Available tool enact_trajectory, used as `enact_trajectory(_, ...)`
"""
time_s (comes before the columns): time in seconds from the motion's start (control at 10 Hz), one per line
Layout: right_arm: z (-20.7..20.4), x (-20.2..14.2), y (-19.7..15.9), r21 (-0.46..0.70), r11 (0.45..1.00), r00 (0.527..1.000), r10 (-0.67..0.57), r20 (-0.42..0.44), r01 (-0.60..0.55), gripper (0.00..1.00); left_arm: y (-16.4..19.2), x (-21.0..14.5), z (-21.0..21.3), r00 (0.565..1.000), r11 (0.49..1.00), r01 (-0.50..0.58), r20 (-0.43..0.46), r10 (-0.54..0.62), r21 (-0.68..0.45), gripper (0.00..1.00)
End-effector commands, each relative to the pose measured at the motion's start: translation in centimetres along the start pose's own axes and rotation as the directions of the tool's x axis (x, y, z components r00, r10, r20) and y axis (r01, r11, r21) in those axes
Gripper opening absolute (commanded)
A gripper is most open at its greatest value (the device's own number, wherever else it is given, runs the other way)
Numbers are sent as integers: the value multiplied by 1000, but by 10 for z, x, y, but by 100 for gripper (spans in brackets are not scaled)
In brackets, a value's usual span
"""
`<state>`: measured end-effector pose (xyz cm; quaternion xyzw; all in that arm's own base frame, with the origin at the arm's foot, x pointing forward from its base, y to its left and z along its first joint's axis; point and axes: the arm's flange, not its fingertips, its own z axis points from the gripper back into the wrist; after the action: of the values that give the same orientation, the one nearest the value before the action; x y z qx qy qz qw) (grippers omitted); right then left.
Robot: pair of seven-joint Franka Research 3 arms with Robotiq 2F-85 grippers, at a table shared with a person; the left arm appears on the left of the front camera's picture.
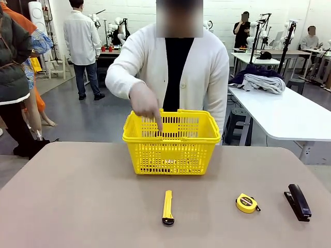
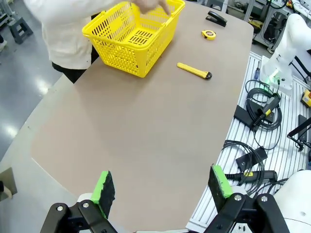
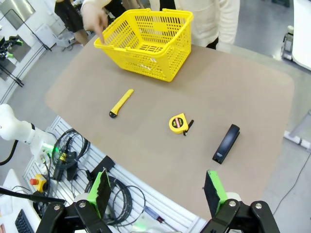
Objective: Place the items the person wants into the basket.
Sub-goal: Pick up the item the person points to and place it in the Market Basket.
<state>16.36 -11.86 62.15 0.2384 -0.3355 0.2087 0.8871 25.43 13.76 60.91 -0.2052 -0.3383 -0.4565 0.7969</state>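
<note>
Yellow utility knife point(image 1: 168, 207) lay on the table before the yellow basket point(image 1: 172, 155), apart from it. Person's hand point(image 1: 145, 104) pointed down into the basket. Tape measure point(image 1: 246, 203) and black stapler point(image 1: 298, 201) lay rightward. Left gripper point(image 2: 161, 180) and right gripper point(image 3: 157, 183) had jaws spread, empty.

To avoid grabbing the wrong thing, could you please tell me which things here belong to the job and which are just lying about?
Job: yellow basket, yellow utility knife, person's hand at the basket.
Lying about: round tape measure, black stapler.
</note>
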Motion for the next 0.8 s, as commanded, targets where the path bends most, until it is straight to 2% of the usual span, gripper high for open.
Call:
enact_trajectory(0.0,-1,0,0,20,1000,1000,13,3,-13,100,1,0,1,1000,1000,18,12,-18,-10,100)
enact_trajectory(0.7,-1,0,0,20,1000,1000,13,3,-13,100,1,0,1,1000,1000,18,12,-18,-10,100)
